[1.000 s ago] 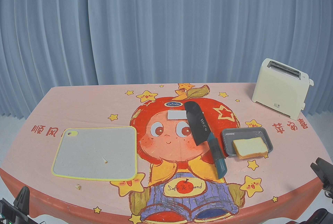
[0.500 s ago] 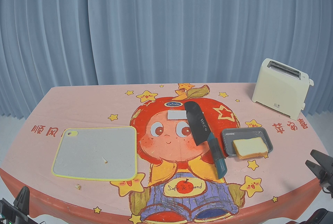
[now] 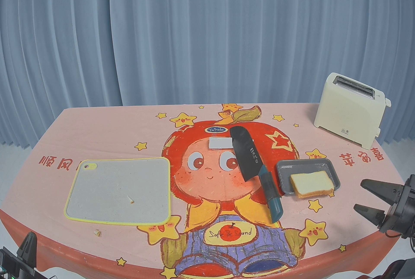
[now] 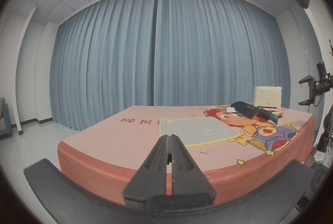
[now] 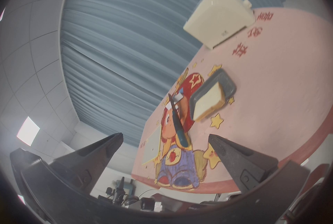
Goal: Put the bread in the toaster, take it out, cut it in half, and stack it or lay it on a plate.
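A slice of bread (image 3: 312, 184) (image 5: 208, 101) lies on a small grey tray (image 3: 285, 169) (image 5: 230, 85) at the table's right. The cream toaster (image 3: 350, 109) (image 5: 219, 13) (image 4: 267, 96) stands at the far right corner. A dark-bladed knife (image 3: 253, 163) (image 5: 176, 120) (image 4: 255, 110) with a teal handle lies mid-table, left of the tray. My right gripper (image 3: 364, 196) (image 5: 165, 140) stands open at the table's right front edge, a short way from the bread. My left gripper (image 4: 169, 137) is shut, low before the table's front left corner, holding nothing.
A grey cutting board (image 3: 119, 190) (image 4: 199, 130) with a yellow rim lies at the front left, with crumbs on and beside it. A small white card (image 3: 220, 143) lies by the knife's blade. The tablecloth (image 3: 108, 133) bears a cartoon print.
My right gripper has come up and leftward over the table's right edge, toward the bread. The left arm and all table objects stay put.
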